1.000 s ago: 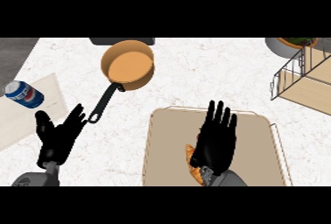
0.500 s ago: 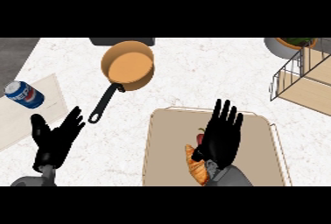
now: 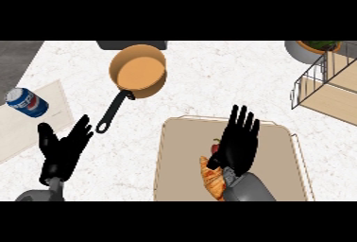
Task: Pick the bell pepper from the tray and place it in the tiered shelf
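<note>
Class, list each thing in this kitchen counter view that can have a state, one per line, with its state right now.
Right hand: open, fingers straight, over the tray.
Left hand: open, resting at lower left.
Bell pepper: on the tray, mostly hidden by the right hand.
Croissant: lying on the tray.
Tray: flat on the counter.
Frying pan: upright, nothing in it.
Soda can: standing upright.
Tiered shelf: standing, pepper not in it.

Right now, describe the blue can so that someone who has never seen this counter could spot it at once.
Start from the copper frying pan near the counter's far edge and look left, towards the counter's left edge. There a pale mat lies, and the blue can stands on it, beyond the resting left hand. It is the only blue thing, with a red and white logo.
</note>
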Motion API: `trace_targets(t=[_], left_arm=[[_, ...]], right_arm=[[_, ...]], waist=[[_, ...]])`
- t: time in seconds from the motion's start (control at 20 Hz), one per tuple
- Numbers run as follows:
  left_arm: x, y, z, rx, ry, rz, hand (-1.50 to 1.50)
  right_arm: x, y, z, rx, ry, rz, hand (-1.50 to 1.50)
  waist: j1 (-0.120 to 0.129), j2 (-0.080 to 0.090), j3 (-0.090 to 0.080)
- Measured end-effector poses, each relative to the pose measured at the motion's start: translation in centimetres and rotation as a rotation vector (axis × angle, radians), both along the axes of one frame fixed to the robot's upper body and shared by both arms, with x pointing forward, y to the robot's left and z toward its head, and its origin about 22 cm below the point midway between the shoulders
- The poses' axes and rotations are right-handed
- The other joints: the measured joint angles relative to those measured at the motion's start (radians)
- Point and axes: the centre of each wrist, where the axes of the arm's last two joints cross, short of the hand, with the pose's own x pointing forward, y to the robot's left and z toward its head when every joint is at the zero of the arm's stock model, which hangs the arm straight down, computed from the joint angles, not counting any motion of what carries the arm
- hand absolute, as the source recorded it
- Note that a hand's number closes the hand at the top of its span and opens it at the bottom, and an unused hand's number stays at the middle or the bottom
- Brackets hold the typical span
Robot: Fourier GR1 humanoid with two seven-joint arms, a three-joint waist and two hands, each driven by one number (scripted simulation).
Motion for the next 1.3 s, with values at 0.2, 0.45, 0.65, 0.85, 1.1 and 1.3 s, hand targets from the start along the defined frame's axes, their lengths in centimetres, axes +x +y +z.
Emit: trace_targets(t=[0.2, 0.45, 0.65, 0.85, 1.1, 1.3], left_arm=[[0.4, -0.1, 0.5, 0.001, -0.002, -0.003, 0.00], [0.4, -0.2, 0.4, 0.001, -0.001, -0.005, 0.00], [0.6, 0.0, 0.2, -0.004, 0.003, -0.003, 0.00], [0.2, -0.1, 0.1, -0.001, 0.005, -0.001, 0.00], [-0.1, 0.3, 0.0, -0.001, 0.001, 0.020, 0.00], [-0.5, 0.9, 0.1, 0.001, 0.005, 0.024, 0.00]], right_arm=[[0.3, -0.5, -0.5, -0.006, 0.107, 0.042, 1.50], [1.0, 0.1, -1.0, 0.034, 0.121, 0.076, 1.50], [0.8, 1.2, -1.0, 0.033, 0.087, 0.126, 1.50], [0.0, 1.2, -0.7, 0.045, 0.041, 0.184, 1.50], [0.1, -5.1, 1.3, 0.293, 0.029, 0.227, 1.50], [-0.5, -10.3, 4.9, 0.407, -0.074, 0.255, 1.50]], waist=[[0.002, -0.005, -0.004], [0.003, -0.011, -0.007], [0.001, -0.009, -0.007], [-0.002, -0.005, -0.005], [-0.024, 0.003, 0.003], [-0.029, 0.004, 0.003]])
